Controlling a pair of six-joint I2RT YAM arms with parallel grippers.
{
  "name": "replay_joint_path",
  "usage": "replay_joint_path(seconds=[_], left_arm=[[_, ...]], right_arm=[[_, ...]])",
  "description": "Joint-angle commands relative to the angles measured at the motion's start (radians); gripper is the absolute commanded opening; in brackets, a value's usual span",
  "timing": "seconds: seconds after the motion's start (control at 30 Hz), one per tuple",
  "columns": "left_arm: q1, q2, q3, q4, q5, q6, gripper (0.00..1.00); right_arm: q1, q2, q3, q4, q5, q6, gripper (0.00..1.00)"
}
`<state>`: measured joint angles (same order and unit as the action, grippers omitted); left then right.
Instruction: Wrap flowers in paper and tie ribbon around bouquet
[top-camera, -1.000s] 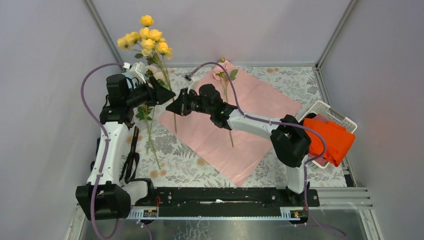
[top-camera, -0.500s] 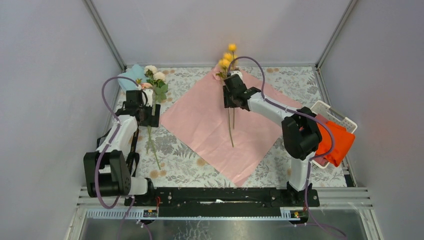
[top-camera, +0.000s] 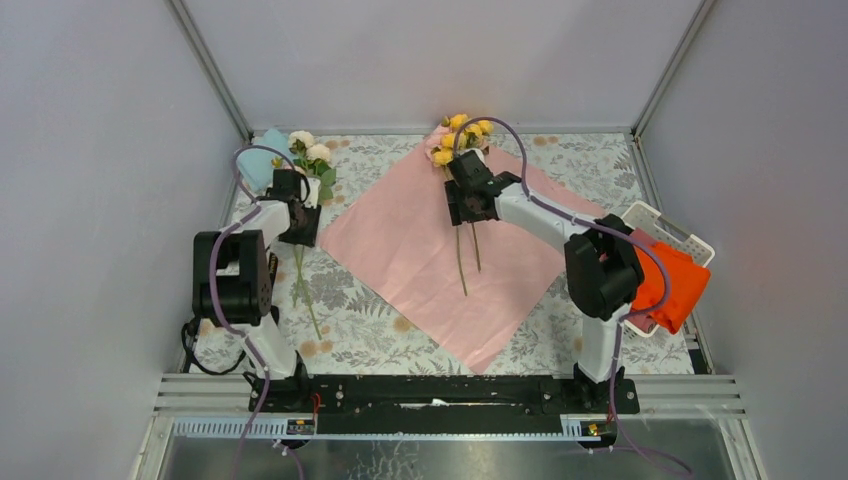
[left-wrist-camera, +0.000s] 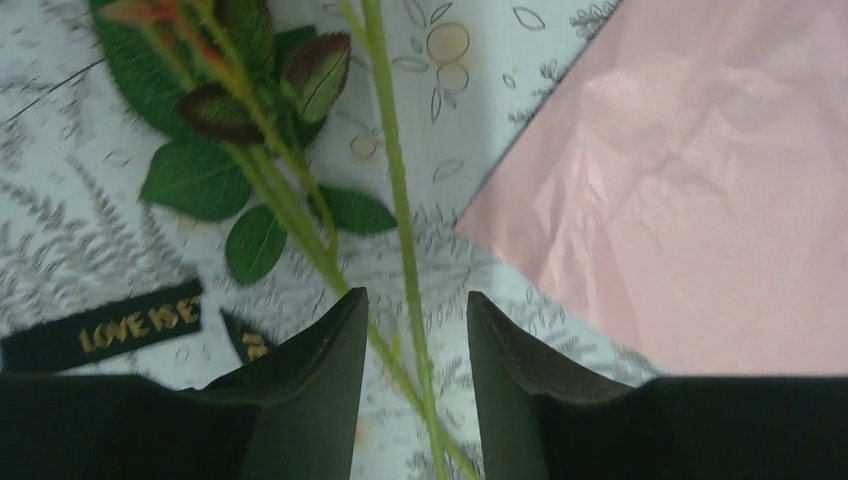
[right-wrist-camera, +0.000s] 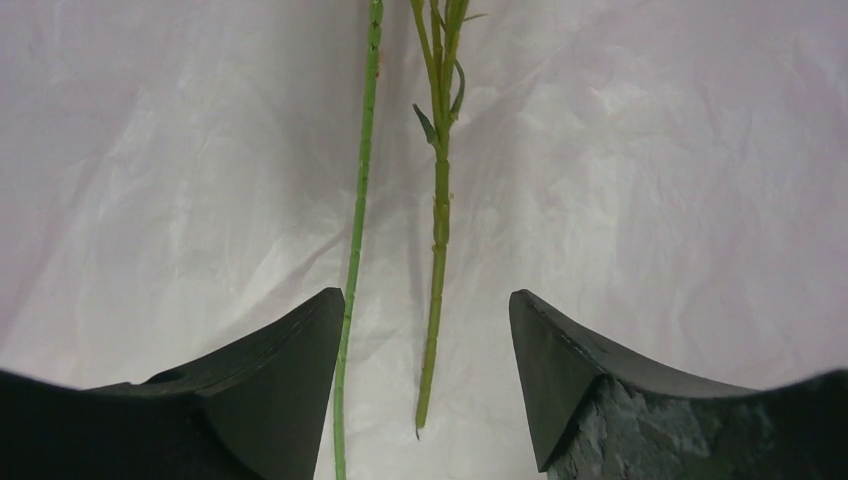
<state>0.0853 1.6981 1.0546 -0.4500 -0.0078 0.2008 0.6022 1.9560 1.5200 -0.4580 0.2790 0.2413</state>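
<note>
Top external: we note floral tabletop (top-camera: 380, 330), grey walls (top-camera: 430, 60), orange cloth (top-camera: 665, 280) in basket (top-camera: 650, 215) at right; left gripper (left-wrist-camera: 415, 292), right gripper (right-wrist-camera: 426, 291) parted astride stems (right-wrist-camera: 438, 200), gripping nothing.

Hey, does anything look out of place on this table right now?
The yellow-bloomed stems lie on the pink paper, but the white and pink blooms lie off it at far left, so the bunch is split. The orange cloth spills over its basket.

paper (top-camera: 420, 270): mid counter (top-camera: 370, 335)
flowers (top-camera: 460, 135): some on paper, rest left of it
ribbon (left-wrist-camera: 110, 328): left of the left flowers
basket (top-camera: 650, 215): right of paper
</note>
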Motion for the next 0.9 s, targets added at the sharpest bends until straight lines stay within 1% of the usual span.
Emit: replay_joint_path(seconds=[0.0, 0.1, 0.13, 0.2, 0.23, 0.27, 0.33, 0.4, 0.47, 0.53, 0.63, 0.7, 0.77, 0.87], left_arm=[[-0.004, 0.129, 0.066, 0.044, -0.015, -0.015, 0.44], [-0.004, 0.191, 0.096, 0.047, -0.031, -0.028, 0.3], [-0.005, 0.204, 0.103, 0.043, -0.031, -0.033, 0.23], [-0.003, 0.215, 0.114, 0.023, -0.013, -0.045, 0.02], [-0.001, 0.208, 0.12, 0.007, -0.006, -0.055, 0.0], [0.006, 0.193, 0.125, -0.012, 0.002, -0.071, 0.0], [0.039, 0.129, 0.136, -0.038, 0.079, -0.103, 0.0], [0.084, 0.044, 0.162, -0.068, 0.173, -0.139, 0.0], [0.122, -0.054, 0.191, -0.086, 0.301, -0.175, 0.0], [0.139, -0.159, 0.209, -0.076, 0.412, -0.227, 0.0], [0.139, -0.323, 0.196, 0.005, 0.614, -0.36, 0.0], [0.12, -0.396, 0.18, 0.091, 0.725, -0.473, 0.0], [0.073, -0.445, 0.184, 0.142, 0.752, -0.55, 0.0], [-0.006, -0.492, 0.187, 0.195, 0.735, -0.604, 0.0]], right_arm=[[0.004, -0.134, -0.033, 0.001, -0.001, -0.022, 0.7], [0.004, -0.171, -0.067, 0.021, -0.029, -0.023, 0.7], [0.004, -0.182, -0.077, 0.025, -0.028, -0.023, 0.7], [0.005, -0.203, -0.09, 0.027, -0.021, -0.025, 0.7], [0.005, -0.213, -0.093, 0.026, -0.02, -0.026, 0.7], [0.005, -0.223, -0.095, 0.022, -0.016, -0.031, 0.7], [0.006, -0.246, -0.096, 0.022, -0.021, -0.042, 0.7], [0.006, -0.273, -0.1, 0.036, -0.056, -0.064, 0.7], [0.016, -0.307, -0.111, 0.075, -0.136, -0.1, 0.7], [0.043, -0.347, -0.139, 0.162, -0.254, -0.134, 0.7], [0.132, -0.403, -0.195, 0.37, -0.444, -0.149, 0.71], [0.184, -0.4, -0.221, 0.587, -0.579, -0.104, 0.72], [0.223, -0.356, -0.213, 0.776, -0.664, -0.016, 0.76], [0.243, -0.258, -0.163, 1.017, -0.73, 0.174, 0.83]])
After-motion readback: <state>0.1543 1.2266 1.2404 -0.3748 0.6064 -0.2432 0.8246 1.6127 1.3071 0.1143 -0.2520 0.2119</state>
